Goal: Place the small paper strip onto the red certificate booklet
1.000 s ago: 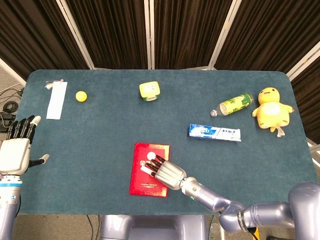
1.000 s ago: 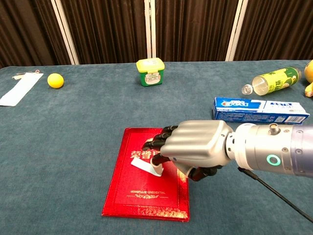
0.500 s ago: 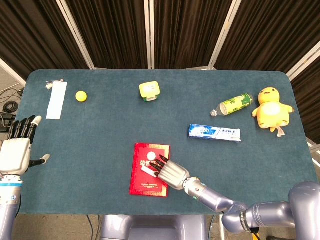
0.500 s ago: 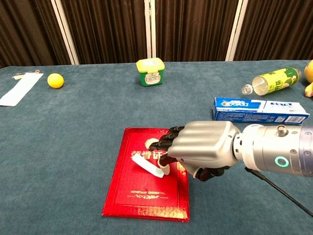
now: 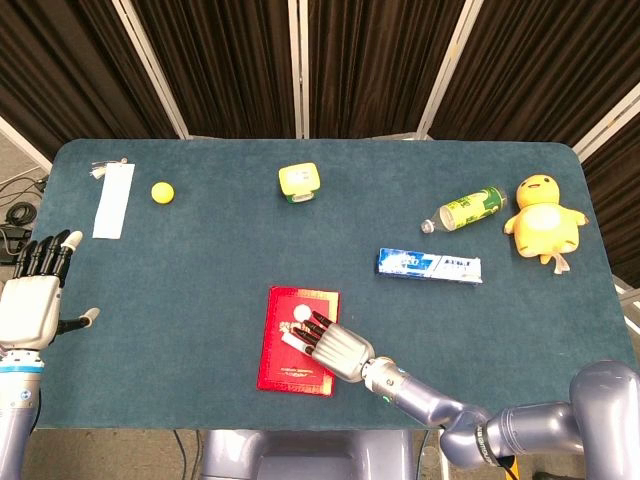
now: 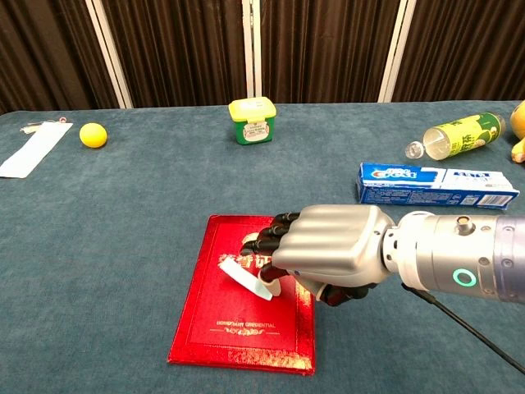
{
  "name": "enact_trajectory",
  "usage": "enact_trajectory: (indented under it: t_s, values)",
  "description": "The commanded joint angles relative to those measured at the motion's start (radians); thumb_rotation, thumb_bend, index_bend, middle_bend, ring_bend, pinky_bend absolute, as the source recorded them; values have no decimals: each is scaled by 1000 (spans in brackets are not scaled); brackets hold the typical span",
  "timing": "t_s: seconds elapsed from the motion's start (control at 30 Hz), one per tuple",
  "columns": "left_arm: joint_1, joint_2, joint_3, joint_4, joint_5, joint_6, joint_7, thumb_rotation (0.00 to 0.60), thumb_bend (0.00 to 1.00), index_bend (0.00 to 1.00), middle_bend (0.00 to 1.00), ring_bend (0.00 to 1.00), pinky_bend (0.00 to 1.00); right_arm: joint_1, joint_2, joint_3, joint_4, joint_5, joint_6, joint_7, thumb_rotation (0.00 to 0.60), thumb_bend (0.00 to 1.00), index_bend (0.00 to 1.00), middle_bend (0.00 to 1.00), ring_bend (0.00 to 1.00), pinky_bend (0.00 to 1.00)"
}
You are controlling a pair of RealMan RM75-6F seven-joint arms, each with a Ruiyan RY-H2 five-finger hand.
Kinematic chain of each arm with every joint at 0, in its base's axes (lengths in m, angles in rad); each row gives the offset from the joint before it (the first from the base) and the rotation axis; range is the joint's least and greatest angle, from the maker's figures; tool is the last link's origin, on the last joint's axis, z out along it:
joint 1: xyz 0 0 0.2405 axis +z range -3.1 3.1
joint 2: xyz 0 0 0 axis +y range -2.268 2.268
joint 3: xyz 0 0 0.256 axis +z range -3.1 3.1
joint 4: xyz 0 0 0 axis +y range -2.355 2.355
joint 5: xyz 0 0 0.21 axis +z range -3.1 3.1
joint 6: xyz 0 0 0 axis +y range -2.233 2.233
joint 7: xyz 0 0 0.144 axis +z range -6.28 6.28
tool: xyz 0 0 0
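A: How is the small paper strip (image 6: 244, 274) expected to handle?

B: It is judged to be very light, thin and limp, easily creased and easily stirred by the hand's own motion. It is best pinched at one end between thumb and fingertip, since nothing can be gripped across its flat face. The red certificate booklet (image 6: 225, 324) beneath it looks stiff and smooth, so some sliding of the strip on its cover is to be allowed for.

A: Where is the strip found now?

B: It is seen over the upper middle of the booklet, which lies at the near middle of the table (image 5: 200, 270). Its right end is tucked under the dark fingertips of the right hand (image 6: 328, 253) and appears to lie loose there, while its left end reaches toward the cover. Whether it rests fully flat cannot be told.

A: And the other hand?

B: The left hand (image 5: 33, 300) is held at the near left edge of the table, fingers spread, nothing in it.

A: What is changed from half a second ago?

B: The right hand has stayed in place over the booklet, and the strip has stayed with it. The booklet itself looks nudged a little. The left hand has not moved.
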Motion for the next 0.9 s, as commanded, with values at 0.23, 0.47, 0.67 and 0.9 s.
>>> enact_trajectory:
  t_s: [0.23, 0.47, 0.67, 0.9]
  values:
    - [2, 2, -4, -2, -2, -7, 0, 600, 0, 0, 0, 0, 0, 9, 26, 31, -32, 15, 32, 3, 600, 956, 342, 0, 0, 0]
    - [4, 1, -5, -5, 2, -9, 4, 600, 0, 0, 0, 0, 0, 20, 11, 18, -32, 23, 28, -14, 600, 956, 343, 0, 0, 0]
    - [8, 7, -9, -6, 6, -10, -8, 600, 0, 0, 0, 0, 0, 25, -23, -1, -11, 34, 29, -43, 600, 956, 344, 0, 0, 0]
    - [10, 12, -11, -6, 9, -12, -17, 600, 0, 0, 0, 0, 0, 28, -31, -10, -8, 44, 34, -56, 600, 956, 348, 0, 0, 0]
